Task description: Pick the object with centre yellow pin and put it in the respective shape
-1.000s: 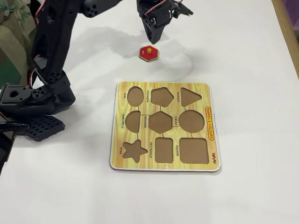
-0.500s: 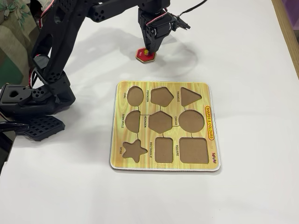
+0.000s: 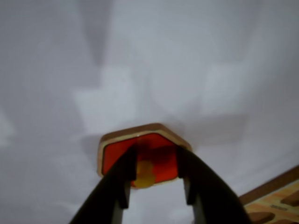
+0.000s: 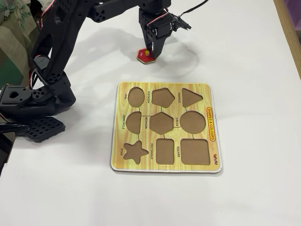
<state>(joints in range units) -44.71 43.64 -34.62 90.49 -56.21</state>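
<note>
1. The gripper (image 4: 147, 52) is reaching down to the white bench (image 4: 244, 56), its two dark fingers (image 3: 119, 182) standing on either side of the yellow knob (image 3: 145, 173) of the red hexagonal piece (image 3: 140, 151).
2. In the wrist view the fingers are sitting a narrow way apart, straddling the knob. The left finger is touching or nearly touching it, while a gap is showing beside the right finger; whether the knob is actually being gripped, I cannot tell.
3. The red hexagonal piece (image 4: 145, 56) is lying flat on the bench directly under the gripper tips, partly hidden by them in the fixed view.
4. The yellow shape board (image 4: 165, 87) is lying on the bench nearer the camera than the gripper in the fixed view, well apart from the piece. One corner of it is showing at the lower right edge of the wrist view.
5. The hexagon recess (image 4: 161, 123) is sitting in the middle of the board, between the semicircle and circle recesses, and is lying empty.
</note>
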